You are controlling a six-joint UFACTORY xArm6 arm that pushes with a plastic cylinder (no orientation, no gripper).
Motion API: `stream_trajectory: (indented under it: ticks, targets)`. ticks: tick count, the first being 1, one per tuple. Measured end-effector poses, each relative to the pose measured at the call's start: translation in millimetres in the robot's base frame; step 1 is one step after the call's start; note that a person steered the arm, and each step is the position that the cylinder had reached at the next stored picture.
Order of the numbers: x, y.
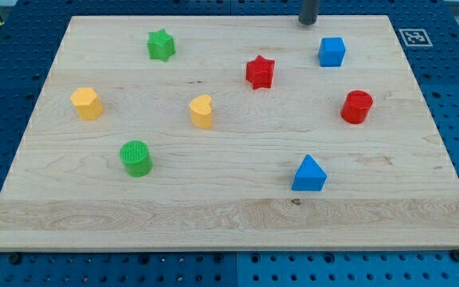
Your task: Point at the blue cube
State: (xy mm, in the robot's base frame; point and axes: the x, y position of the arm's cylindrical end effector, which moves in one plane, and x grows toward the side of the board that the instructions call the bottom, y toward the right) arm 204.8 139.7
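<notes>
Eight blocks lie on the board (229,215), two of each colour: yellow hexagon (87,104), green cylinder (136,158), green star (161,45), yellow heart (202,111), red star (260,72), blue triangle (309,174), blue cube (331,52), red cylinder (357,107). No writing is readable. My tip (307,22) touches nothing; the blue cube lies just right of and below it.

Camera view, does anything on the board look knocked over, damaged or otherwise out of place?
Nothing stands out. All eight blocks sit apart on the wooden board, none stacked or touching. My tip rests near the view's top edge, just up and left of the blue cube, not touching it. A small dark knot marks the wood below the blue triangular block.
</notes>
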Motion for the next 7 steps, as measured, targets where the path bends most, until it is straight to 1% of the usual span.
stream_trajectory:
  ticks: [2, 4, 5, 7]
  targets:
    - [0, -73]
    - [0, -80]
    - [0, -47]
    - [2, 65]
